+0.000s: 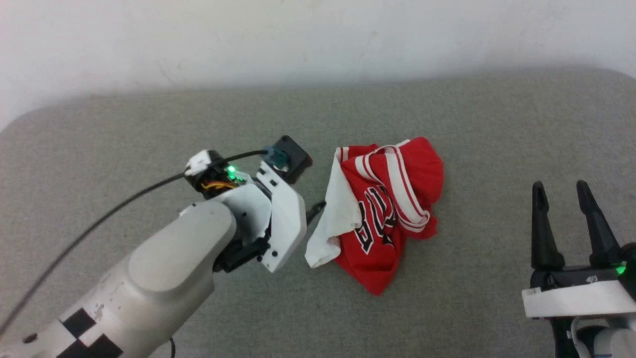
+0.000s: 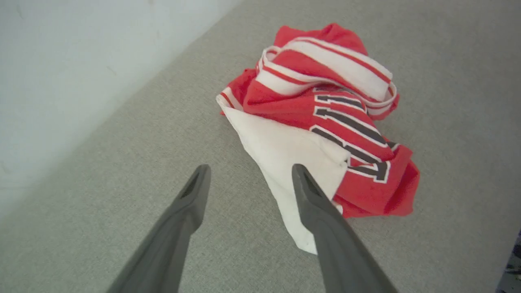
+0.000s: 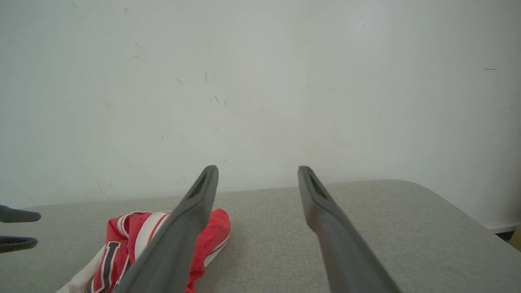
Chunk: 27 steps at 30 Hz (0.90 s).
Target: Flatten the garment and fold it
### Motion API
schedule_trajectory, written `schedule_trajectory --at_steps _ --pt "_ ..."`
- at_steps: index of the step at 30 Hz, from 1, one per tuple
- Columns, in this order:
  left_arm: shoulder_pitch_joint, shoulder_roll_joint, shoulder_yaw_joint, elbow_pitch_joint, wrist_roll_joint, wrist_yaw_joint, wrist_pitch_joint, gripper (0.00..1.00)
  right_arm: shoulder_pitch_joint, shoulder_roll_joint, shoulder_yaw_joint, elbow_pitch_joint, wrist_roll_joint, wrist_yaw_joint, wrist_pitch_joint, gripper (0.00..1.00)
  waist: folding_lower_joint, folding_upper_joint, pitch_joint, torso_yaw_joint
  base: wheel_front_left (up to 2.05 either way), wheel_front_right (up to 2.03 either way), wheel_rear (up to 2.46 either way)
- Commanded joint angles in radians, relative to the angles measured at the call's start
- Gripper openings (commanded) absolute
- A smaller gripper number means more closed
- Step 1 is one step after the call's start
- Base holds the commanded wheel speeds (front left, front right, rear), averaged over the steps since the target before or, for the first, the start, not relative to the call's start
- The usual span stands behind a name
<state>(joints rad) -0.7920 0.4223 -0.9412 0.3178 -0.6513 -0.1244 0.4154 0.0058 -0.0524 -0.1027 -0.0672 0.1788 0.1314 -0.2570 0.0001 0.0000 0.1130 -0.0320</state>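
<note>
The garment (image 1: 382, 209) lies crumpled in a heap at the middle of the grey padded surface, red with black-and-white lettering, striped trim on top and a white sleeve (image 1: 338, 209) hanging out on its left side. My left gripper (image 1: 316, 209) reaches in from the lower left, its tip just beside that sleeve. In the left wrist view the left gripper (image 2: 249, 171) is open, one finger (image 2: 317, 203) over the white sleeve's edge, nothing between the fingers. My right gripper (image 1: 560, 191) stands open at the lower right, well clear of the garment (image 3: 211, 232).
The grey fabric surface (image 1: 149, 129) has rounded far corners and ends at a white wall (image 1: 318, 40). A black cable (image 1: 124, 199) loops off my left wrist. The left gripper's fingertips (image 3: 16, 228) show at the right wrist view's left edge.
</note>
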Motion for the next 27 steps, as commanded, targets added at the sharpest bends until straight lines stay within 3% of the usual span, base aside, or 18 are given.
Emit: schedule_trajectory --at_steps 1,8,17,20,21,22,27 --pt "-0.031 0.015 -0.05 -0.004 -0.041 -0.006 0.038 1.0 -0.019 0.002 0.0 -0.004 0.002 -0.001 -0.005 1.0 -0.0001 0.0 0.026 -0.024 0.0 0.0 0.0" --pt "-0.147 0.063 -0.309 -0.031 -0.195 -0.006 0.196 1.0 -0.054 0.002 0.013 -0.003 0.008 -0.001 -0.005 1.0 -0.0001 0.0 0.08 -0.074 0.0 0.0 0.0" --pt "-0.103 0.063 -0.339 -0.067 -0.126 -0.006 0.418 1.0 -0.095 0.002 0.025 -0.002 0.022 -0.001 -0.005 1.0 -0.0001 0.0 0.15 -0.131 0.0 0.0 0.0" --pt "-0.088 0.075 -0.339 -0.085 -0.103 -0.006 0.447 1.0 -0.103 0.002 0.022 -0.003 0.026 -0.001 -0.005 1.0 -0.0001 0.0 0.167 -0.137 0.0 0.0 0.0" --pt "-0.086 0.079 -0.339 -0.085 -0.097 -0.006 0.445 0.64 -0.105 0.002 0.02 -0.003 0.027 -0.001 -0.005 1.0 -0.0001 0.0 0.17 -0.137 0.0 0.0 0.0" --pt "-0.087 0.082 -0.339 -0.082 -0.095 -0.006 0.435 0.0 -0.106 0.002 0.018 -0.003 0.027 -0.001 -0.005 1.0 -0.0001 0.0 0.172 -0.136 0.0 0.0 0.0" --pt "-0.098 0.09 -0.339 -0.074 -0.098 -0.006 0.366 0.0 -0.099 0.002 0.009 0.001 0.025 -0.001 -0.005 1.0 -0.0001 0.0 0.161 -0.115 0.0 0.0 0.0"
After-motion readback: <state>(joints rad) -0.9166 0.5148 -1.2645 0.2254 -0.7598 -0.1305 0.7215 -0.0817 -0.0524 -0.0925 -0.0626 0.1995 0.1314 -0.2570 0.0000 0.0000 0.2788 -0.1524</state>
